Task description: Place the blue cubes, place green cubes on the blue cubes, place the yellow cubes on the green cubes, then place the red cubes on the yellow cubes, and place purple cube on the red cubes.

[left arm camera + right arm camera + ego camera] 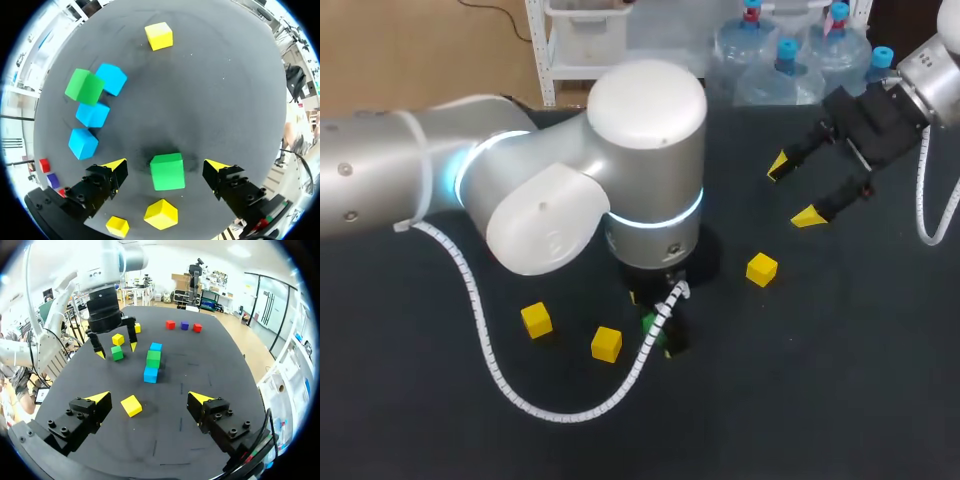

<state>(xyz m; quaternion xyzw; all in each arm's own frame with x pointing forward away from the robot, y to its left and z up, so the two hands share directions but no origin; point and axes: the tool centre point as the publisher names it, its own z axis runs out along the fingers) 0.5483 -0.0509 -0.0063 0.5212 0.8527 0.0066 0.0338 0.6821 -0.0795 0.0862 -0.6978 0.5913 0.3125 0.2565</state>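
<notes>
The left gripper has its fingers spread wide on either side of a green cube. Bare table shows between the cube and each yellow tip, so nothing is gripped. The cube sits flat on the black table.

Just behind it, toward the wrist, lies the nearest yellow cube. A second yellow cube lies close to the base of one finger.

Off to one side of the gripper and close to it, the blue cubes form a short row of three, close together. Another green cube sits up on that row (which blue one carries it I cannot tell). A third yellow cube lies alone, far ahead of the fingers.

From the head view, the bulk of the left arm covers most of this, and only a sliver of green shows beneath it.

The right gripper hangs above the table's far right with its fingers wide apart and empty. The third yellow cube lies on the table below them, nearer one finger than the other.

Across the table from the right gripper, near the edge, stand a red cube, the purple cube and a second red cube in a line, each a little apart from the next.
</notes>
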